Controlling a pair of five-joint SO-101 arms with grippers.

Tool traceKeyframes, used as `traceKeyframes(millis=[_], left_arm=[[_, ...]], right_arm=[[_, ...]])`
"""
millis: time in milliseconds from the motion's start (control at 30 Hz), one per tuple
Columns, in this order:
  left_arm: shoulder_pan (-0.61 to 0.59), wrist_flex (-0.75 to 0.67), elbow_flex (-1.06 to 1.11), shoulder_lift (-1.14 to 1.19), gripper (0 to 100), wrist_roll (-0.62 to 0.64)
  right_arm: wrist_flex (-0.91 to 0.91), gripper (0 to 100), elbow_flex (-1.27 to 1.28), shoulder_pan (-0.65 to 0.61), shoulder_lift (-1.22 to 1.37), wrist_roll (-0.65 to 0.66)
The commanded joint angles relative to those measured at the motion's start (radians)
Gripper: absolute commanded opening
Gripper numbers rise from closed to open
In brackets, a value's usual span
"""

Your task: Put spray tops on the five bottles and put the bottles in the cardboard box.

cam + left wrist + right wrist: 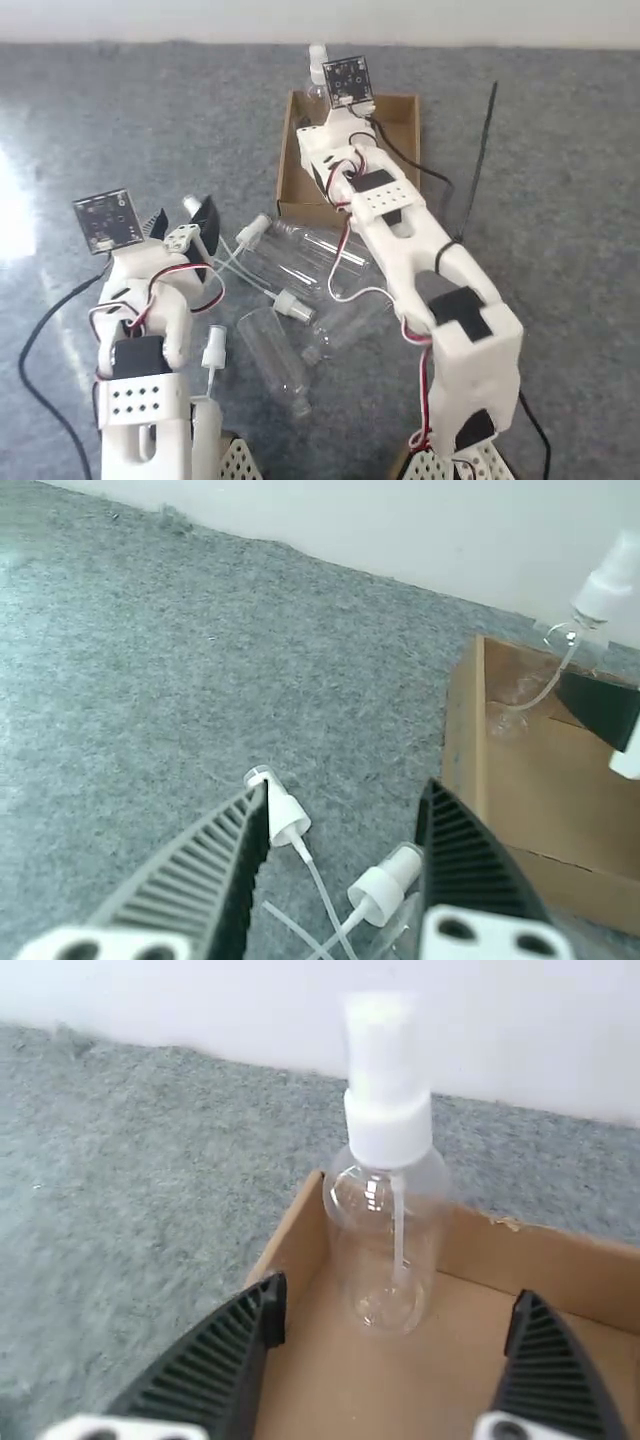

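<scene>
A clear bottle [385, 1250] with a white spray top [385, 1090] stands upright in the far corner of the cardboard box [560, 1260]. My right gripper [400, 1300] hangs open over the box, just short of that bottle and apart from it. My left gripper [345, 795] is open above the carpet, left of the box [465, 720]. One loose spray top [280, 815] lies by a finger and another [385, 885] lies between the jaws below. In the high view, clear bottles [310, 250] [272, 358] lie between the arms.
Grey carpet covers the table. A spray top [214, 350] lies beside the left arm and another [293, 303] lies among the bottles. A black cable [480, 160] runs right of the box [400, 110]. Open carpet lies to the far left.
</scene>
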Motion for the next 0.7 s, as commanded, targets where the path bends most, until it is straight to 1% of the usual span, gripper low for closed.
traceKeyframes(millis=[0, 233, 367, 667], left_arm=[[-0.005, -0.021, -0.025, 0.003, 22, 0.011], [-0.014, -0.021, -0.027, 0.003, 22, 0.011], [-0.064, -0.026, -0.028, 0.003, 22, 0.037], [-0.077, -0.026, -0.028, 0.003, 22, 0.052]], right_arm=[[0.005, 31.1, 0.035, 0.001, -0.162, -0.002], [0.022, 31.0, 0.118, 0.004, -0.278, 0.000], [0.151, 31.0, 0.115, 0.007, -0.358, -0.002], [0.435, 31.0, 0.123, 0.004, -0.521, -0.008]])
